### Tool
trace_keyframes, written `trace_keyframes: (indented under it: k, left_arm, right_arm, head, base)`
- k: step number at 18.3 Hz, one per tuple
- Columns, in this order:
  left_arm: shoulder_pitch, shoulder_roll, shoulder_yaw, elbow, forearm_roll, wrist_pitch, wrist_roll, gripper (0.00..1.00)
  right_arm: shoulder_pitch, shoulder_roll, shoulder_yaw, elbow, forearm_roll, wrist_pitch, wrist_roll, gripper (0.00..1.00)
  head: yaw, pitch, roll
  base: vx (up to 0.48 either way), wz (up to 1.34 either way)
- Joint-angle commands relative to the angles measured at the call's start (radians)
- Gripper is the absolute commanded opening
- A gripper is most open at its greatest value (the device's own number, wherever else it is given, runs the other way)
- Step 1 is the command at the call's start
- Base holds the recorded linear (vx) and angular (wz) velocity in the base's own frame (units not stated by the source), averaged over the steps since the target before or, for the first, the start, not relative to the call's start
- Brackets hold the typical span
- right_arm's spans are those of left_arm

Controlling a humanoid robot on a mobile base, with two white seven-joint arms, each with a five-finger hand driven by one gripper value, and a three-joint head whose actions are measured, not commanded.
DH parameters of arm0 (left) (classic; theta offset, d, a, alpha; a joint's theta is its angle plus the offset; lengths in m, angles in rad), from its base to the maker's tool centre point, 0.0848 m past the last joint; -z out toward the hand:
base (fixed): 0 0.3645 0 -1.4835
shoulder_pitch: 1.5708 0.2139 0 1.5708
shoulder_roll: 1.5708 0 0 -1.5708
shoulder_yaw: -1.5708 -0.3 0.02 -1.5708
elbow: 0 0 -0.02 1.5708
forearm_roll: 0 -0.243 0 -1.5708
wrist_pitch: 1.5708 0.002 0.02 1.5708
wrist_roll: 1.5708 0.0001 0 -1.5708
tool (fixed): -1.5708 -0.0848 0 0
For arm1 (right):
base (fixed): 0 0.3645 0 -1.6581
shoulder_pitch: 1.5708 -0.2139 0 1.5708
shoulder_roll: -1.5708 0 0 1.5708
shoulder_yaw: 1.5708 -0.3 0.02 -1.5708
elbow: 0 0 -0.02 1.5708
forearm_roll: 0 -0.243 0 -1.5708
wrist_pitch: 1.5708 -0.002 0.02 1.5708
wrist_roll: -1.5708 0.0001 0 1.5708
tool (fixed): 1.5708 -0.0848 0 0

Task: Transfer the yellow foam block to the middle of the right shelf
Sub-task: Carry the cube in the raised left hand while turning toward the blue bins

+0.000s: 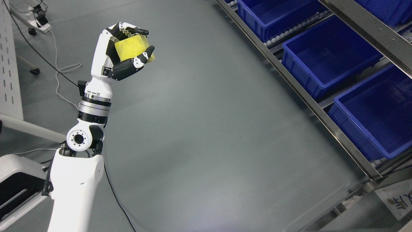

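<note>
Floor (199, 135): I see bare grey floor filling most of my view, with a black cable trailing across its left side.
Shelf (322, 109): a metal rack runs down the right edge, well apart from my arm.
Bins (328, 54): blue bins sit in a row on the shelf, all open-topped.
Left arm (93, 106): I have it raised from the lower left corner, upright over the floor.
Left hand (124, 53): my fingers are wrapped around the foam block.
Foam block (130, 48): yellow, held in the air, upper left, clear of the shelf.
</note>
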Motion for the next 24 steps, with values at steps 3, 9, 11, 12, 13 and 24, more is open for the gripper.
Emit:
trace_keyframes:
  k: [3,9,11,12,13,24]
  left_arm:
    - [0.006,-0.072,0.017,0.000,0.062,-0.003,0.074,0.00]
    - [-0.005,-0.113,0.004,0.015,0.127,-0.003,0.120,0.01]
    - [-0.008,-0.113,0.003,0.017,0.127,-0.003,0.122,0.01]
    - [-0.014,-0.113,0.003,0.018,0.127,-0.003,0.123,0.01]
    - [-0.016,-0.113,0.003,0.023,0.127,-0.003,0.123,0.01]
    - [-0.077,-0.113,0.003,0.083,0.124,-0.001,0.122,0.01]
  right_arm:
    - [0.001,-0.017,0.000,-0.017,0.003,0.000,0.000,1.00]
    - [0.001,-0.017,0.000,-0.017,0.003,0.000,0.000,1.00]
    - [0.001,-0.017,0.000,-0.017,0.003,0.000,0.000,1.00]
    - [0.001,-0.017,0.000,-0.017,0.003,0.000,0.000,1.00]
    - [0.001,-0.017,0.000,-0.017,0.003,0.000,0.000,1.00]
    - [0.001,-0.017,0.000,-0.017,0.003,-0.001,0.000,1.00]
  head:
    - [0.0000,0.000,0.000]
    - [0.0000,0.000,0.000]
    - [0.0000,0.000,0.000]
    - [0.0000,0.000,0.000]
    - [0.0000,0.000,0.000]
    - [0.0000,0.000,0.000]
  base:
    - [0.097,0.33]
    - [0.185,0.27]
    - [0.287,0.15]
    - [0.305,0.10]
    - [0.350,0.00]
    - [0.492,-0.25]
